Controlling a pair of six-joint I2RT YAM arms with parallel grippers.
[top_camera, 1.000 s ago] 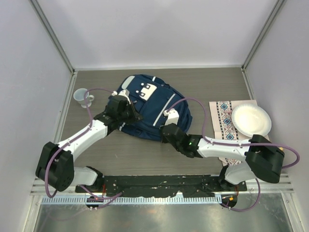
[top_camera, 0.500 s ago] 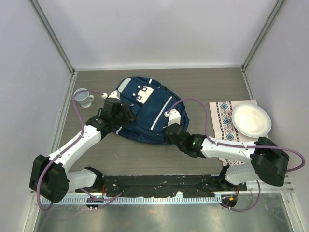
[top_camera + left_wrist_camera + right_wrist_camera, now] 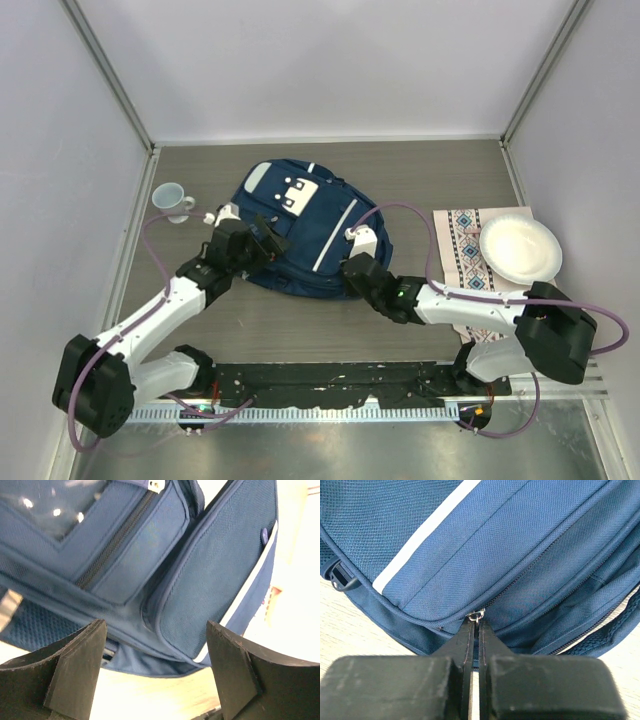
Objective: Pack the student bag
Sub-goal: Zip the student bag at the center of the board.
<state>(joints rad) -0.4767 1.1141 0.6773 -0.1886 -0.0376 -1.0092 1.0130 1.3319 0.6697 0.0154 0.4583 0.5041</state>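
Note:
The student bag [image 3: 300,225], navy with thin white stripes and a white patch, lies flat in the middle of the table. My left gripper [image 3: 263,243] stands open at the bag's left edge. In the left wrist view its fingers [image 3: 75,672] are spread wide with only table and the bag's lower hem [image 3: 150,655] between them. My right gripper [image 3: 352,266] is at the bag's near right edge. In the right wrist view it [image 3: 475,628] is shut on the small metal zipper pull [image 3: 476,615] of the bag [image 3: 470,540].
A white cup [image 3: 170,200] stands left of the bag, close to the left arm. A patterned placemat [image 3: 462,250] with a white plate [image 3: 520,250] on it lies at the right. Walls close in the table on three sides.
My left gripper has opened, let go of the bag and drawn back a little. The bag lies in about the same place. The right gripper stays pinched on the zipper pull.

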